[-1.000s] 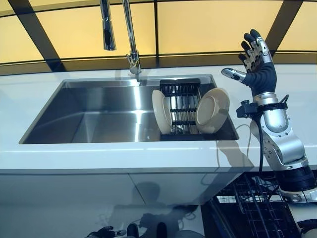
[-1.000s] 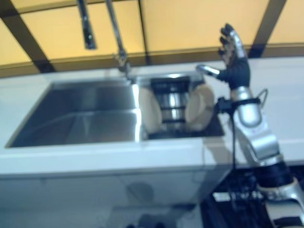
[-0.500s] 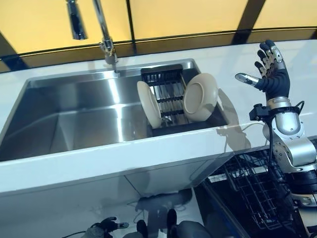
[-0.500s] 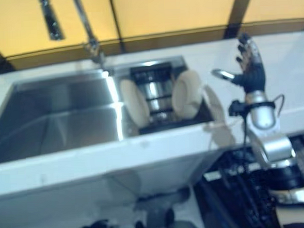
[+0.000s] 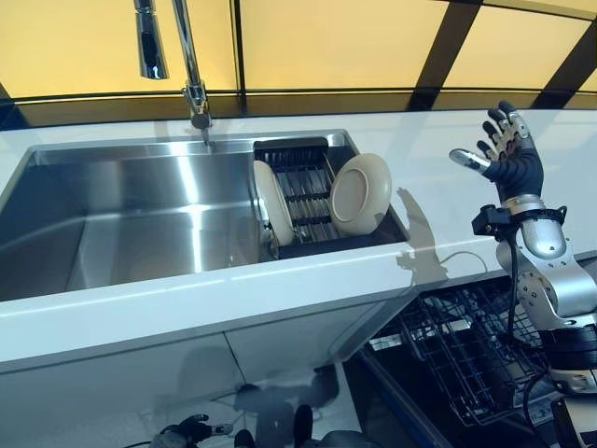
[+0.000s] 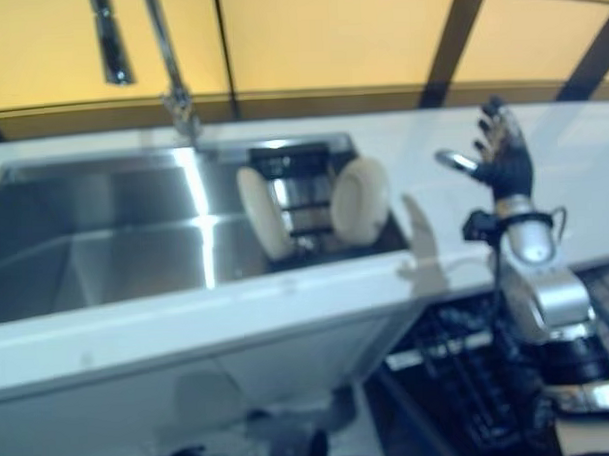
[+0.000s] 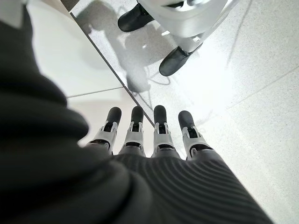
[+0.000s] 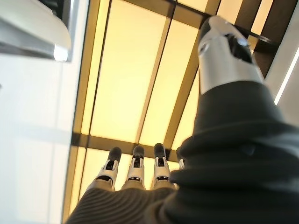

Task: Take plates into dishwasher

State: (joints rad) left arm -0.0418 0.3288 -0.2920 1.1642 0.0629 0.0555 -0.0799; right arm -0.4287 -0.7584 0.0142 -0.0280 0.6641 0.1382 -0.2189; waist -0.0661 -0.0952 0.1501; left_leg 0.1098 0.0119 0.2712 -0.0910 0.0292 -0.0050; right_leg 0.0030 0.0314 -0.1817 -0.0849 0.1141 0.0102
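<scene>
Two cream plates stand on edge in a black rack (image 5: 303, 177) at the right end of the steel sink (image 5: 140, 224): one plate (image 5: 271, 203) on the rack's left, one plate (image 5: 360, 194) leaning on its right. My right hand (image 5: 506, 159) is raised above the white counter, right of the rack, fingers straight, holding nothing. The open dishwasher's wire basket (image 5: 466, 350) lies below the counter on the right. My left hand (image 7: 149, 140) hangs low over the floor, fingers straight, empty.
A chrome tap (image 5: 191, 65) stands behind the sink. The white counter (image 5: 438, 215) runs along the sink's front and right. A yellow wall with dark bars rises behind.
The camera has shifted, so the whole scene moved in view. My right hand stays raised and open beside the rack. The plates have not moved.
</scene>
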